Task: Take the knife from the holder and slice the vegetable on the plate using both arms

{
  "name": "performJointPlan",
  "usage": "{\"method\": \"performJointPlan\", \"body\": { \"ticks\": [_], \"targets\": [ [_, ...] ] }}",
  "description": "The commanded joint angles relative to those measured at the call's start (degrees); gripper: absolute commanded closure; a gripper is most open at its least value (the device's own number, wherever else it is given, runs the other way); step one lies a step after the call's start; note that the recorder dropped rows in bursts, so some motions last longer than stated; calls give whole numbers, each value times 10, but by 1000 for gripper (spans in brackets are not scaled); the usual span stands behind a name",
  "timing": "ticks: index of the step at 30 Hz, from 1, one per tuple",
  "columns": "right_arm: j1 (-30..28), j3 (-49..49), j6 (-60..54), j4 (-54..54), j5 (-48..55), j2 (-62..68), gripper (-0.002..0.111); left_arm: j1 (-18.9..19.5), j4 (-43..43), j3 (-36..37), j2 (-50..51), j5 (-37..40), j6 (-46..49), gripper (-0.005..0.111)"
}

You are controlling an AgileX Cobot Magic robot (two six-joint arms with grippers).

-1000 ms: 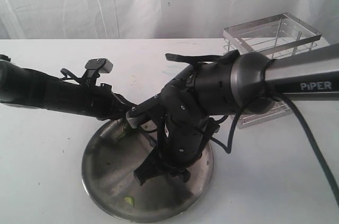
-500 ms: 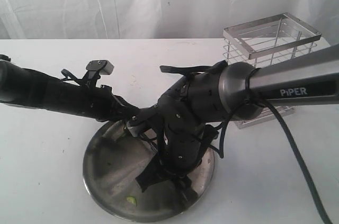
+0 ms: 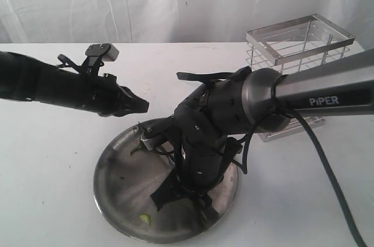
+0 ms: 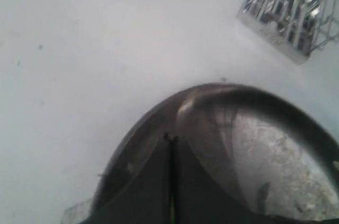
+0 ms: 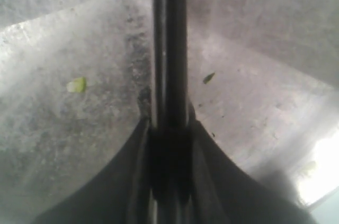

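Two black arms work over one round metal plate [image 3: 117,183] on the white worktop [image 3: 47,171], with one chrome wire holder [image 3: 298,45] standing behind and to the right of it, well apart from the plate. The left gripper [image 3: 140,105] hangs above the plate's far-left rim with its two fingers pressed together and nothing between them; the left wrist view shows only a thin seam between the fingers [image 4: 153,181]. The right gripper [image 3: 175,191] points steeply down over the middle of the plate, its fingers clamped on the one black knife [image 5: 169,49], whose slim blade runs straight out from the gripper, close over the scratched metal in the right wrist view. One dark-green vegetable [image 3: 138,146] lies at the plate's far-left edge, near the left gripper's tip. One light-green slice [image 3: 142,219] sits by the near rim, and the right wrist view shows one pale slice to one side of the blade and one tiny dark fleck [image 5: 208,78] to the other
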Motion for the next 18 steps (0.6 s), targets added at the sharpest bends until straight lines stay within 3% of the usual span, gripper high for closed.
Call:
{"method": "performJointPlan", "body": {
  "ticks": [1, 10, 18],
  "targets": [
    [0, -1, 3, -2, 9, -1, 108, 0, 5, 23, -1, -48, -9, 107],
    [0, -1, 3, 0, 9, -1, 108, 0, 4, 21, 8, -35, 9, 107],
    [0, -1, 3, 0, 10, -1, 108, 0, -79, 21, 37, 34, 95, 107]
  ]
}}
